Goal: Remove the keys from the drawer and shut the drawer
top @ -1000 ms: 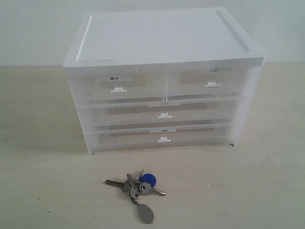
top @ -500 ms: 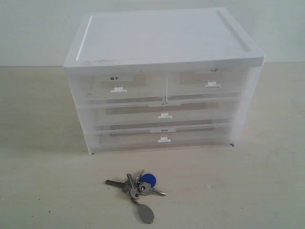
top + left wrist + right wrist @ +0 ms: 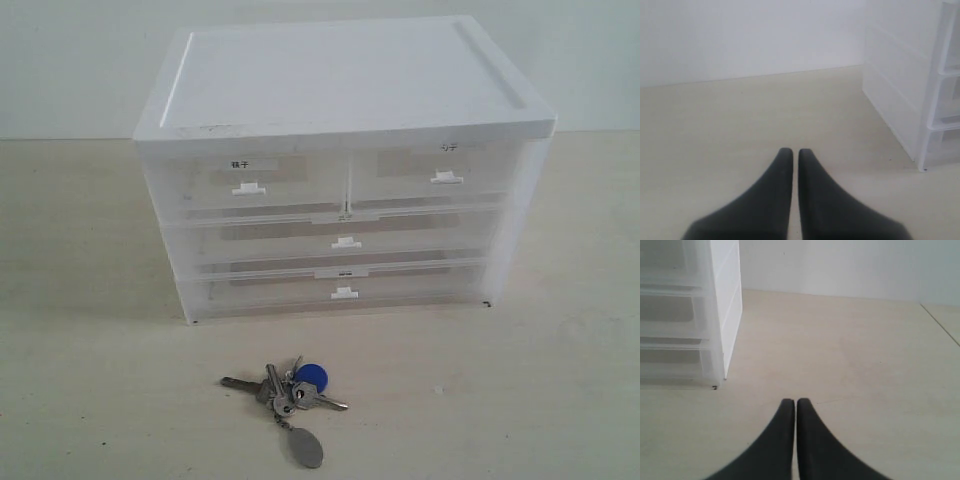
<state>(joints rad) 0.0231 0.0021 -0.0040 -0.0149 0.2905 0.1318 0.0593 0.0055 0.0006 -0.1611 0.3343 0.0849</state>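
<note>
Presently my left gripper and my right gripper are both closed with nothing between the fingertips. Each hangs over the table, one at either side of the drawer cabinet. The keys lie on the table in front of the cabinet, apart from it. The drawer, upper right with the faint label, sits pushed in, flush with its neighbour.

Lighting is bright, diffuse and even in all three views. The white cabinet top is washed out, with low contrast. A faint, soft shadow lies on the table at its left. The exterior view is mildly soft. The left gripper and right gripper are out of focus near the lens.
</note>
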